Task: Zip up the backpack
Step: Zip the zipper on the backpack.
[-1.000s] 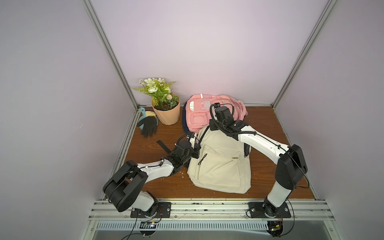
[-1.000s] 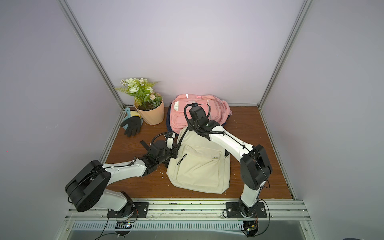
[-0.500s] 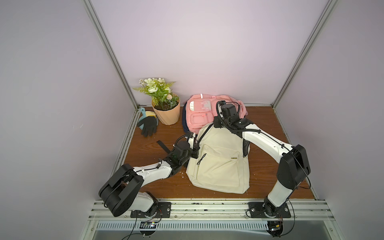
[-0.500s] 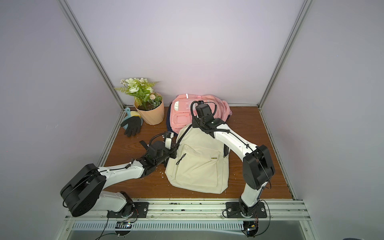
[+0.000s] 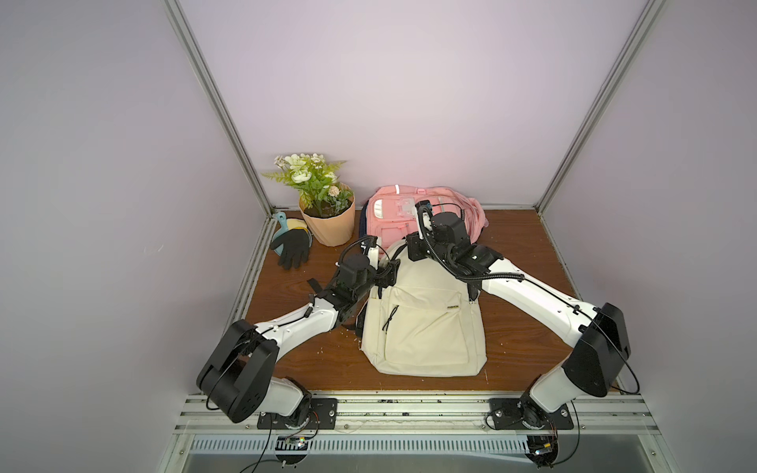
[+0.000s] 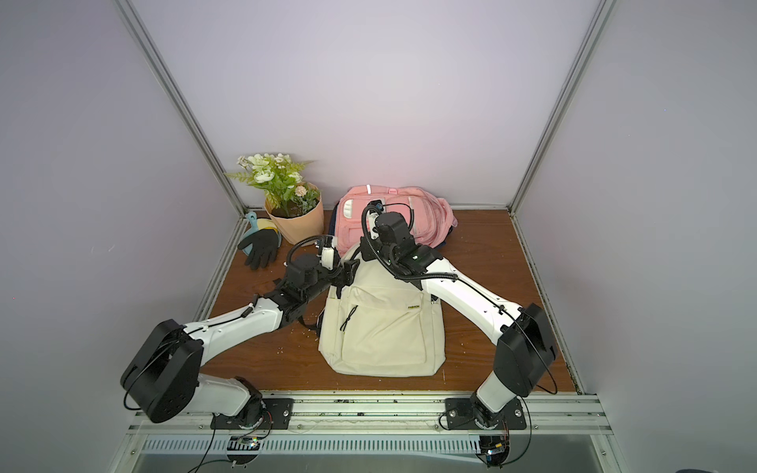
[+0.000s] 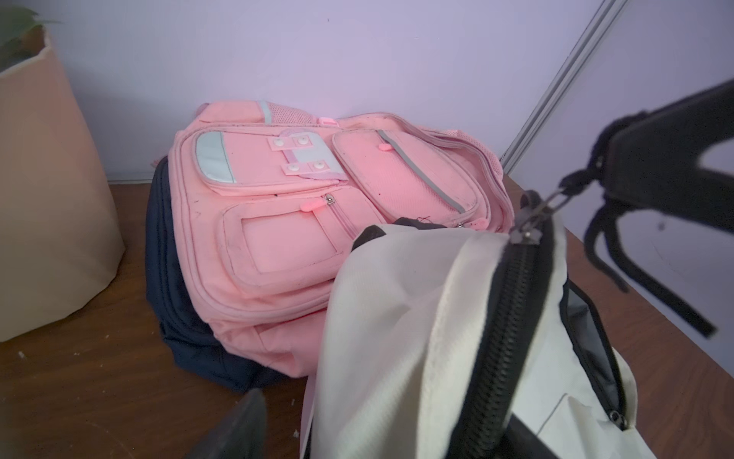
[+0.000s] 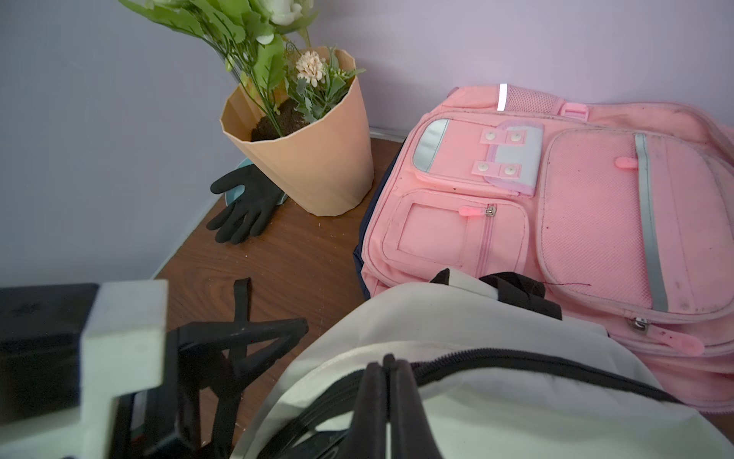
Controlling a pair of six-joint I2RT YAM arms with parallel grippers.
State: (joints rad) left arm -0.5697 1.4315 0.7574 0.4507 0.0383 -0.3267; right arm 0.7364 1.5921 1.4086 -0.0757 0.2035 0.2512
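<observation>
A cream backpack (image 5: 426, 327) lies flat in the middle of the wooden table, in both top views, its top towards the back wall. Its black zipper (image 7: 500, 326) is closed up to the slider (image 7: 526, 232). My right gripper (image 8: 387, 369) is shut on the zipper pull (image 7: 556, 196) at the top of the backpack (image 8: 456, 330). My left gripper (image 7: 381, 421) stands open at the bag's upper left edge (image 6: 348, 274), with cream fabric between its spread fingers (image 7: 242, 425) but not pinched.
A pink backpack (image 5: 393, 217) lies on a dark blue bag (image 7: 174, 326) against the back wall, just behind the cream one. A flower pot (image 5: 327, 223), a black glove (image 5: 293, 247) and a blue scoop (image 5: 282, 221) fill the back left corner. Walls close in on three sides.
My left gripper has opened and let go of the backpack's edge. My right gripper stays shut on the pull and has risen a little.
</observation>
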